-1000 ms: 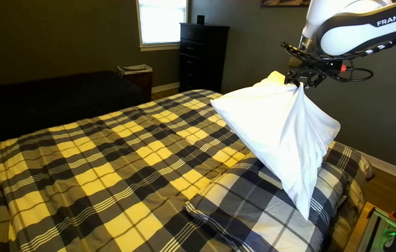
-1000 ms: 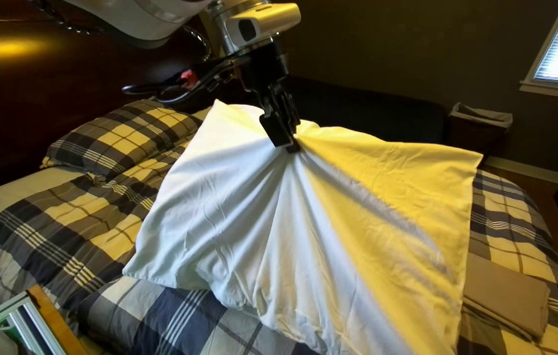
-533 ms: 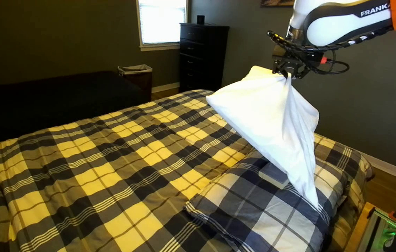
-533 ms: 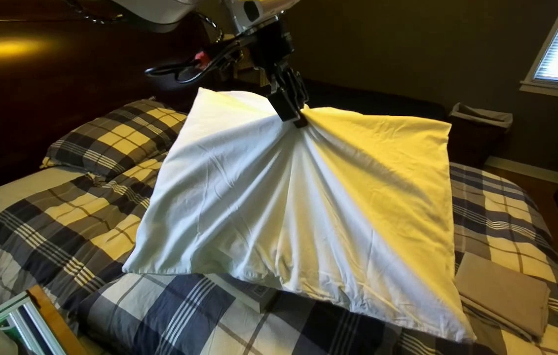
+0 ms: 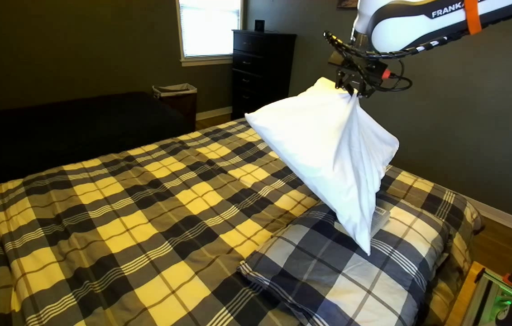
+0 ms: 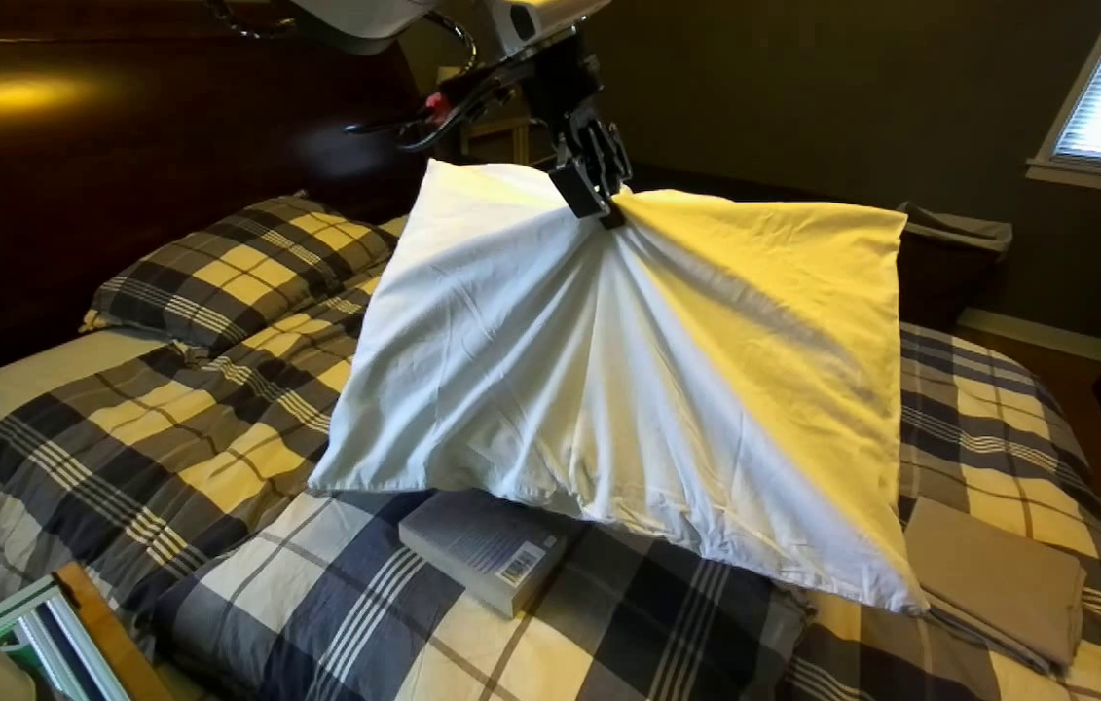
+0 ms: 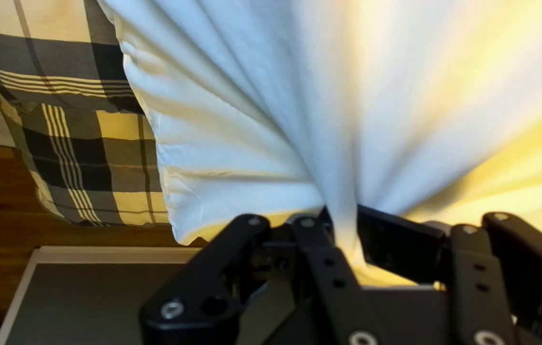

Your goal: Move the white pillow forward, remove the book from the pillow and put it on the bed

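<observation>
The robot's arm (image 5: 400,34) is smooth, rounded, and white and black, with white letters (image 5: 447,11) that start "FRANK" and a bright orange band (image 5: 473,17) farther from the pincer (image 7: 345,227) than the letters. Black cables (image 5: 385,55) curl close to the pincer, near a red plug (image 5: 386,74). The pincer is black, with chunky bars (image 7: 203,278) and shiny, round silver screws (image 7: 173,309).

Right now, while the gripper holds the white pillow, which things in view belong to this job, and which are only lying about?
Part of the job:
white pillow, held in the gripper
book
plaid pillow under the book
bed, where the book should go

Only lying or standing about:
second plaid pillow
folded tan cloth
hamper
black dresser
</observation>
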Controlling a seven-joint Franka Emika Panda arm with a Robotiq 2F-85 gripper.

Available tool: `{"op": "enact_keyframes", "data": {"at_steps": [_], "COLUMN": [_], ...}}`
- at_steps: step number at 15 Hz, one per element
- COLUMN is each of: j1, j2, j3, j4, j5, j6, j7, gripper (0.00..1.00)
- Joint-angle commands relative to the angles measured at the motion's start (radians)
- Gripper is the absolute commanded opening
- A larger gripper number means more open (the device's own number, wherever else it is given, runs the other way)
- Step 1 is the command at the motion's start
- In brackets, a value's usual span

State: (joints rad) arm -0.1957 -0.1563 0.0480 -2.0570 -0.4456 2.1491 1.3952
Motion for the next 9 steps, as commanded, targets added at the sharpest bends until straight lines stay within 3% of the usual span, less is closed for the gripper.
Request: {"op": "enact_keyframes", "data": {"at_steps": [1, 9], "j1": [0.028, 0.031], "j2": [0.006, 0.029], "j3": [-0.026, -0.031], "j4": [0.008, 0.026], "j5": [-0.003, -0.009], "j6": [-0.005, -0.001], "j7": [0.002, 0.009], "gripper": [0.00, 0.00]}}
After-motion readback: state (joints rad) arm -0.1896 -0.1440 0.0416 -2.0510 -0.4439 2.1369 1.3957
